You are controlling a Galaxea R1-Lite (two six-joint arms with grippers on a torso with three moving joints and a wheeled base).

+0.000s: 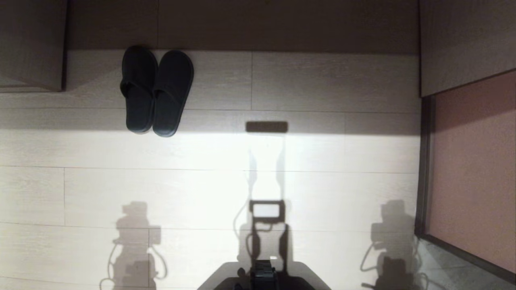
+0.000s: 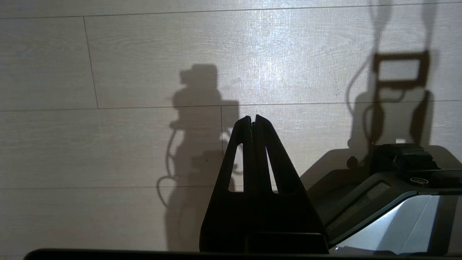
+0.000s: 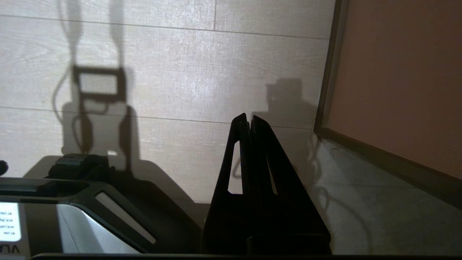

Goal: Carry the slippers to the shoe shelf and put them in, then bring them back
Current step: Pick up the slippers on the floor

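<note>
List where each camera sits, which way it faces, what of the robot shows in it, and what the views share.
Head view: high on the robot, looking down at the pale wood-grain plank floor and the pair of charcoal-black fabric slippers; only the dark robot base shows.
Left wrist view: behind the left gripper, jaws shut, facing the floor.
Right wrist view: behind the right gripper, jaws shut, facing the floor beside a reddish-brown panel.
Shared: all three show the floor, the base and the robot's shadows.

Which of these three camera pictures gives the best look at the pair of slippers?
The head view. It shows both slippers whole, lying side by side and touching on the pale floor, up and to the left. The two wrist views show none of them: only floor, shadows, the robot's base and each shut gripper.
</note>
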